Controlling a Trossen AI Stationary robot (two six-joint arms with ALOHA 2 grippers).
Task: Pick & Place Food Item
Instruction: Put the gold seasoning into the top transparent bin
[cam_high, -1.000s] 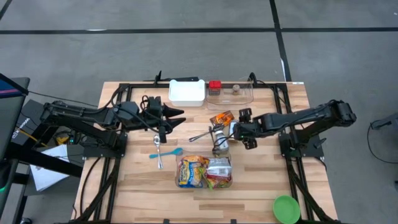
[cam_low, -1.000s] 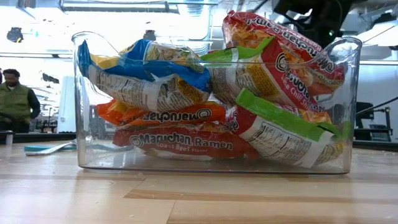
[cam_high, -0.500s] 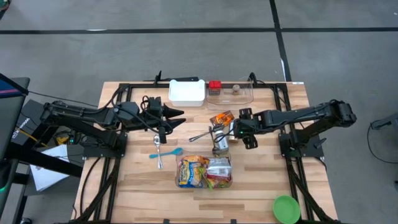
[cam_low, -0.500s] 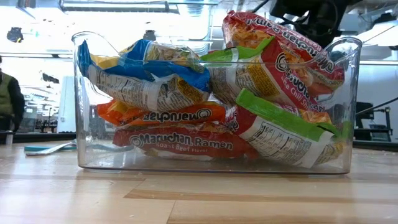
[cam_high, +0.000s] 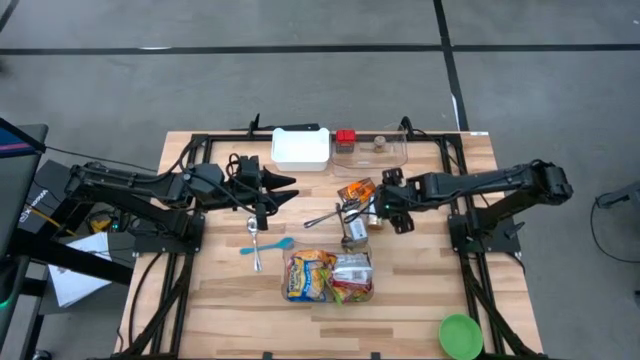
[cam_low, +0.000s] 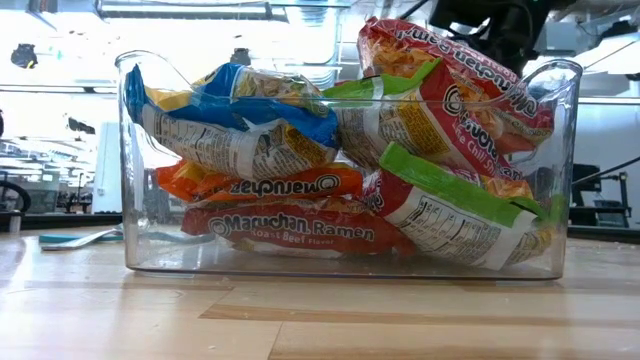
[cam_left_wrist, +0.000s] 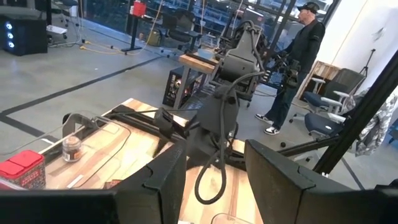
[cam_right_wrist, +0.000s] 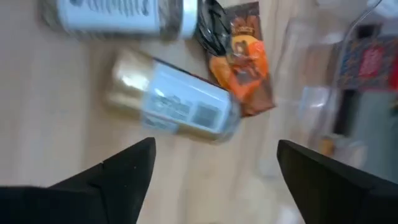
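The right gripper (cam_high: 385, 208) hangs spread and empty at frame centre, beside a gold-lidded jar (cam_right_wrist: 171, 109) lying on its side. Below, a clear bin (cam_high: 329, 276) holds ramen packets (cam_low: 300, 225). The left gripper (cam_high: 290, 186), part-spread, waits centre-left.

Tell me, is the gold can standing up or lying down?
Lying down. In the right wrist view the gold can rests on its side on the wooden table, beside an orange packet.
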